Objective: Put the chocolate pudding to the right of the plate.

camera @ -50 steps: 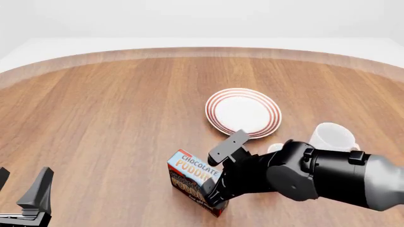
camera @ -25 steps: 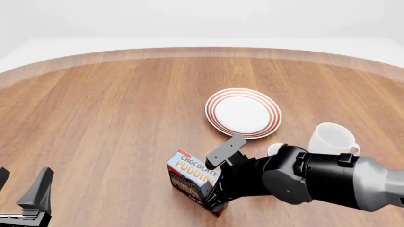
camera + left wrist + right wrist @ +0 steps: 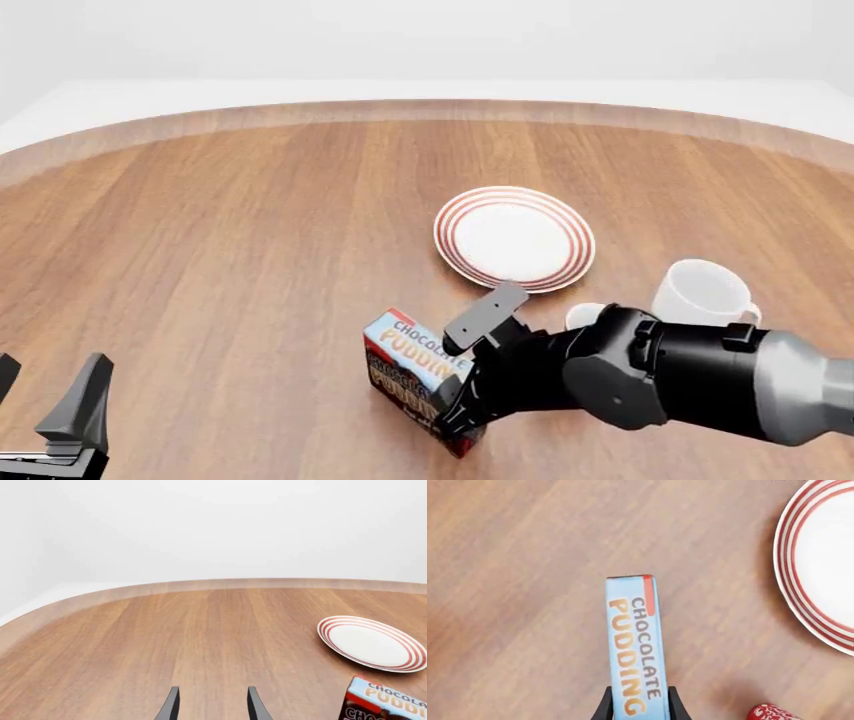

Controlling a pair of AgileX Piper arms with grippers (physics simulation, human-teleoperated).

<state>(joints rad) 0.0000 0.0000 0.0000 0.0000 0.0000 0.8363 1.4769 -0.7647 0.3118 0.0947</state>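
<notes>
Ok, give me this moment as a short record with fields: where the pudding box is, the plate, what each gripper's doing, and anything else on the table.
pudding: chocolate pudding upright on the table, nearer than the plate and slightly left
plate: plate flat, bare, apart from the box
right gripper: right gripper has fingers on both sides of the box's narrow top
left gripper: left gripper open, holding nothing
other: white mug; red patterned object, partly visible

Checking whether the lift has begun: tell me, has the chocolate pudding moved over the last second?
Yes. The chocolate pudding, clamped by the right gripper, has shifted slightly right and up, nearer the plate.
</notes>
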